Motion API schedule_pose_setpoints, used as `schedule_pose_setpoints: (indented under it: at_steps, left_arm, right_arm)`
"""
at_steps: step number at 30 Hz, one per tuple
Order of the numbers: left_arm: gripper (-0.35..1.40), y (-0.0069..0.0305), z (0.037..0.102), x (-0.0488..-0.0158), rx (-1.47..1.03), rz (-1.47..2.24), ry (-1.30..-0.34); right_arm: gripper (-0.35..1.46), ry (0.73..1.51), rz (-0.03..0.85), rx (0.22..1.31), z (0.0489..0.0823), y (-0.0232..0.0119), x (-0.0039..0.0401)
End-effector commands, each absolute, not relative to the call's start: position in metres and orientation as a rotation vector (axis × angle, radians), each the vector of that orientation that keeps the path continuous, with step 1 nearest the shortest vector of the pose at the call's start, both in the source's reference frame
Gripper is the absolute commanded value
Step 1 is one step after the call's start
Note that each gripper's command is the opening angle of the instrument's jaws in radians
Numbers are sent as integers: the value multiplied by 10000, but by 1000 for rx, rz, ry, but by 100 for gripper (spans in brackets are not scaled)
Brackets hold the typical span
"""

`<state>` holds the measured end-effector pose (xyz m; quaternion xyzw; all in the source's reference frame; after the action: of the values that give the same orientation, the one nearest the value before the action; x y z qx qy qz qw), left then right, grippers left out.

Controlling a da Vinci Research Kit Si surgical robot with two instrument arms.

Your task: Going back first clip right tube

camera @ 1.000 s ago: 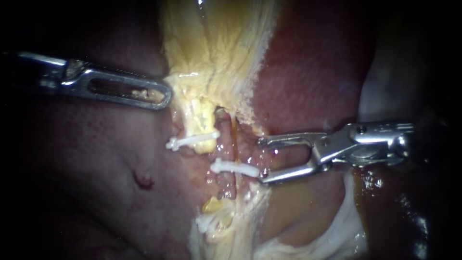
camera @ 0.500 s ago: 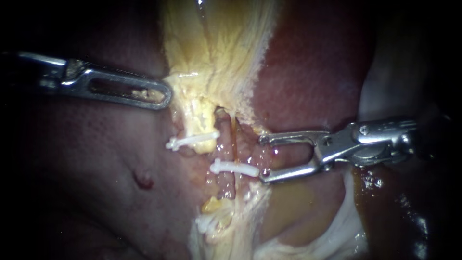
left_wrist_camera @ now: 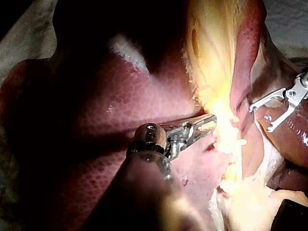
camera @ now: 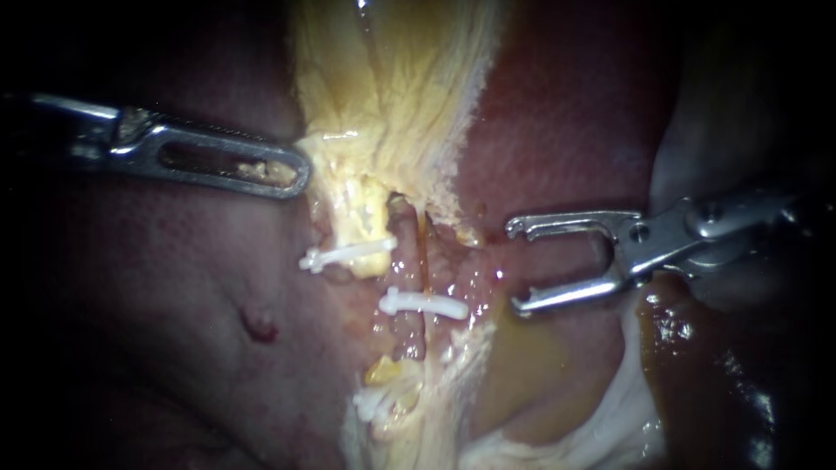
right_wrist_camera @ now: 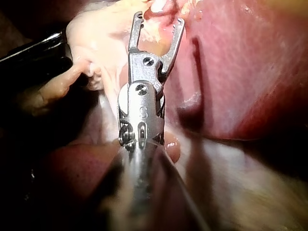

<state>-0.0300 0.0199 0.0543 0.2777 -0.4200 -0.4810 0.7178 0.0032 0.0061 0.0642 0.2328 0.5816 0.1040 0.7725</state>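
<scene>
— Starting from the left?
— Left instrument (camera: pixel 303 174), jaws lying together, seemingly pinching the edge of the yellow tissue (camera: pixel 392 104), with a crumb of it lodged in the jaw's window. Well apart from the job in hand.
— Next along?
— Right tube (camera: pixel 409 331), running up and down in the endoscope view, with the clip (camera: pixel 424 304) clamped across it, lying crosswise and nearly level.
— And right of that?
— Right instrument (camera: pixel 514 267), jaws wide and holding nothing, over the liver (camera: pixel 566 130). Plainly the nearer of the two to the clip.
— Touching it?
— No. Just beside it, with a clear gap from the clip's right end to the tip of the lower jaw. Clip's long axis aimed almost straight at that tip.
— So, for backing off?
— Probably a matter of drawing back along the shaft, rightward and away from the tube, keeping the lower jaw off the clip's end. No call to close first, judging by the clearance.
</scene>
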Motion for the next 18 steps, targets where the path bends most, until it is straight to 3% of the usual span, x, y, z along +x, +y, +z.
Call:
schedule_pose_setpoints:
  at_steps: [1,18]
  left_arm:
    - [-35,199,546,-303,612,-1065,-929]
    - [-35,196,587,-353,613,-1057,-933]
  right_arm:
    - [50,1260,226,506,642,60,32]
    - [50,1260,225,507,640,59,30]
